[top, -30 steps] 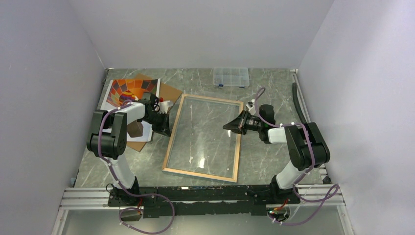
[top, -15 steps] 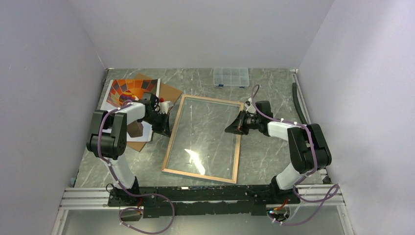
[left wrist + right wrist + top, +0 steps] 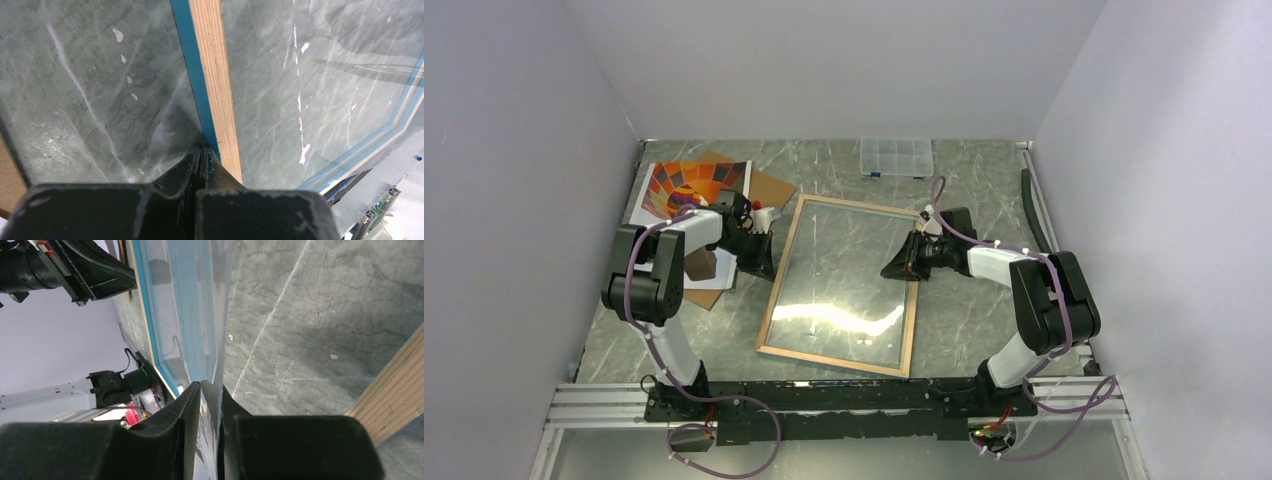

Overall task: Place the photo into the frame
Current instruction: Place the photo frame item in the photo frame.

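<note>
Frame (image 3: 834, 359) tan from above, blue only in wrist views; left pincer (image 3: 201, 148) together, right pincer (image 3: 210, 385) slightly apart.

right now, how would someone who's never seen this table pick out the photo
On the grey marble table, look to the far left corner by the left wall. The photo lies flat there on a brown board. It is the only colourful sheet, an orange-red patchwork balloon, unlike the plain board beneath it or the clear-paned frame to its right.
</note>
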Robot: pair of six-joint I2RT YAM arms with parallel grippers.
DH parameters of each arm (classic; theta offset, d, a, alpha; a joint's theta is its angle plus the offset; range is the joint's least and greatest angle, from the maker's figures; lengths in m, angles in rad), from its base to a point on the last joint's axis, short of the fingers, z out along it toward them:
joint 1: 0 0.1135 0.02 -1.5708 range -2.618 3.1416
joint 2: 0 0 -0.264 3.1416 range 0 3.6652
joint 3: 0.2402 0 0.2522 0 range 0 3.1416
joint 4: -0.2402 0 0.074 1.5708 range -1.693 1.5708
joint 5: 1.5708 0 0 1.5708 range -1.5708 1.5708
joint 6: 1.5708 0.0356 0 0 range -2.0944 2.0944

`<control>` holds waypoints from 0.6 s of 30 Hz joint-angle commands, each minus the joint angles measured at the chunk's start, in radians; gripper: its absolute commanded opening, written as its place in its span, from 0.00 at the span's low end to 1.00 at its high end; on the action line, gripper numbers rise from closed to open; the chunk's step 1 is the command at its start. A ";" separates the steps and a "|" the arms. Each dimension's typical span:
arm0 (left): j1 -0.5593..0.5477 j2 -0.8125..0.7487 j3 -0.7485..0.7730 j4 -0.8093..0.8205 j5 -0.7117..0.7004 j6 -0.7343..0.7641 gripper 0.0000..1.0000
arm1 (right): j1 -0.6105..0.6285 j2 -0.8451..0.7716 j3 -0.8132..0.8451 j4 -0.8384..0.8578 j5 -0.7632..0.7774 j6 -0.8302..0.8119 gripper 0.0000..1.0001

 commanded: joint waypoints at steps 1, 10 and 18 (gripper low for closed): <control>-0.014 0.004 -0.012 0.002 0.036 0.008 0.03 | 0.009 -0.002 0.061 -0.062 0.011 -0.043 0.23; -0.013 -0.005 -0.018 0.000 0.033 0.010 0.03 | 0.007 -0.005 0.138 -0.237 0.078 -0.138 0.83; -0.013 -0.001 -0.017 -0.004 0.025 0.010 0.02 | -0.002 -0.017 0.219 -0.419 0.227 -0.227 1.00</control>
